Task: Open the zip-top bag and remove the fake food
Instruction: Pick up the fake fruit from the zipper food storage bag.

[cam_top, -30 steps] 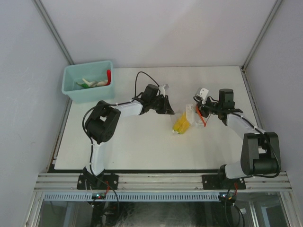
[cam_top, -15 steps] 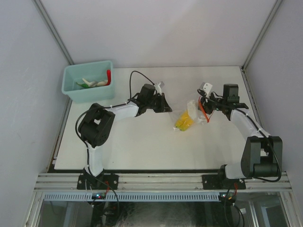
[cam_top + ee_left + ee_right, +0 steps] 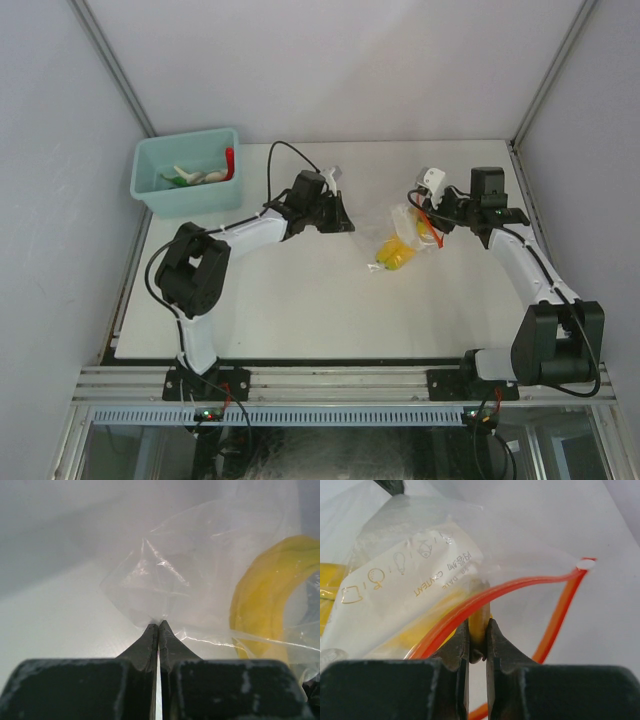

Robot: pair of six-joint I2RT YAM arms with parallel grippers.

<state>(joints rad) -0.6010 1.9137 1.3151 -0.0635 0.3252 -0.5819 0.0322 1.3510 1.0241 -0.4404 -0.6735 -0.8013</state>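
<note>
Only the wrist camera shows the right claw (image 3: 478, 630) pinching a banana's stem by the red strip (image 3: 520, 583) on the crinkly zip-top bag (image 3: 410, 565); left claw (image 3: 158, 626) clenched tight by the curved banana (image 3: 260, 575).

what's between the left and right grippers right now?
The zip-top bag, yellow banana inside, spans the gap: left gripper pinches a clear corner, right gripper clamps a banana's stem. Clearest in the top view.
</note>
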